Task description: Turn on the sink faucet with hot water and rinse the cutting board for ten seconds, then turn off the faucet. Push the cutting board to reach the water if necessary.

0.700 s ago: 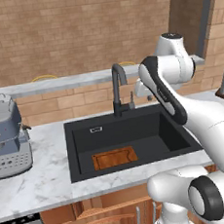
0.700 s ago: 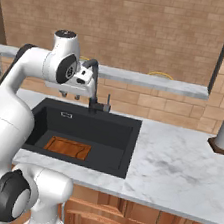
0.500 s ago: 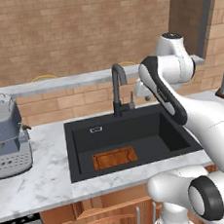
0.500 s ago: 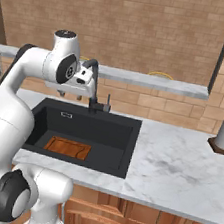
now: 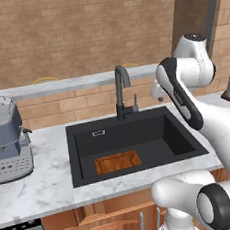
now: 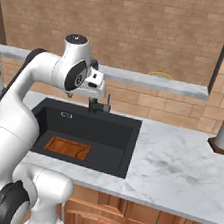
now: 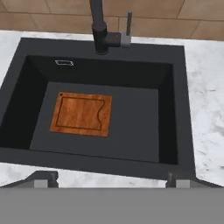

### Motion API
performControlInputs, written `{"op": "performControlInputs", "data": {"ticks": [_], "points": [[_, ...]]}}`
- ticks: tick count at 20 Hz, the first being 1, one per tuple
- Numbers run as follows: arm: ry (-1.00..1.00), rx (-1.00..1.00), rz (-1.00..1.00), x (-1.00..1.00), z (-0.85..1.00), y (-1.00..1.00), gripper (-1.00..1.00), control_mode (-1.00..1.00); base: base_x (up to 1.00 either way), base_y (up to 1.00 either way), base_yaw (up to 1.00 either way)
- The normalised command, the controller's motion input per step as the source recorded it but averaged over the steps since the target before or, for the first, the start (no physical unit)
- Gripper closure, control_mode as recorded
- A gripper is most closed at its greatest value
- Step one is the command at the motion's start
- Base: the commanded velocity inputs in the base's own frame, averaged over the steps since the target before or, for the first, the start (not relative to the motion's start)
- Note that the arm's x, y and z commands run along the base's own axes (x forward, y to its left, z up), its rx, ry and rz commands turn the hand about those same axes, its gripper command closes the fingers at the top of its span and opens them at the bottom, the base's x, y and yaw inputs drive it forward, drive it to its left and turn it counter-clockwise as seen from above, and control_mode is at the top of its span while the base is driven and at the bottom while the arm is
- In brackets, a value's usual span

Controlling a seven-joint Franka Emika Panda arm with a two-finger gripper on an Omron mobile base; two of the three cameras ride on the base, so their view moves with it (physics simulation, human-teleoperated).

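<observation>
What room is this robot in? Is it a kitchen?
Yes, it looks like a kitchen. There is a black sink with a tall faucet in a marble counter, a coffee machine, and wooden cabinets below.

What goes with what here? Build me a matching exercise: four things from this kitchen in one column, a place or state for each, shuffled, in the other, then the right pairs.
1. small reddish-brown wooden cutting board
2. tall dark gooseneck faucet
3. grey espresso machine
4. robot's claw

A. open, above the sink
B. on the marble counter, left of the basin
C. flat on the black basin's floor
D. behind the basin, no water running

Pairs: 1-C, 2-D, 3-B, 4-A
</observation>
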Motion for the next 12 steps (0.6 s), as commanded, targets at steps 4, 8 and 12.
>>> {"op": "performControlInputs", "data": {"ticks": [4,8,12], "points": [[-0.14,0.00,0.00,-0.02,0.00,-0.47,-1.00,-1.00,0.00,0.00,0.00],[-0.15,0.00,0.00,0.00,0.00,-0.15,-1.00,-1.00,0.00,0.00,0.00],[-0.19,0.00,-0.01,0.00,0.00,0.00,-1.00,-1.00,0.00,0.00,0.00]]}}
